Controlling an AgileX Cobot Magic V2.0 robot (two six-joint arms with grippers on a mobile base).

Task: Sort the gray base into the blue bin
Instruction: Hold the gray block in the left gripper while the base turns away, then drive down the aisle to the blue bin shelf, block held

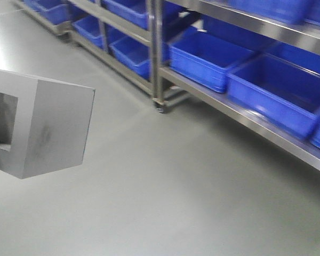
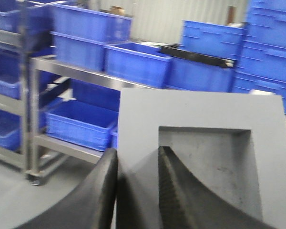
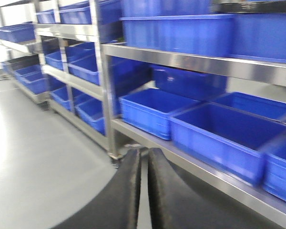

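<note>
Left gripper (image 2: 137,191) clamped on gray base (image 2: 200,114) wall, right gripper (image 3: 143,191) pinched together, blue bins (image 3: 209,148) on multi-tier steel racks (image 3: 190,59) ahead, gray floor (image 1: 176,186) between

The gray base (image 1: 48,128) runs off the front view's left edge (its recess half cut away). In the left wrist view the left gripper (image 2: 138,155) grips its left wall between 2 fingers (image 2: 181,195). The blue bins (image 1: 280,93) are all motion-blurred.
</note>
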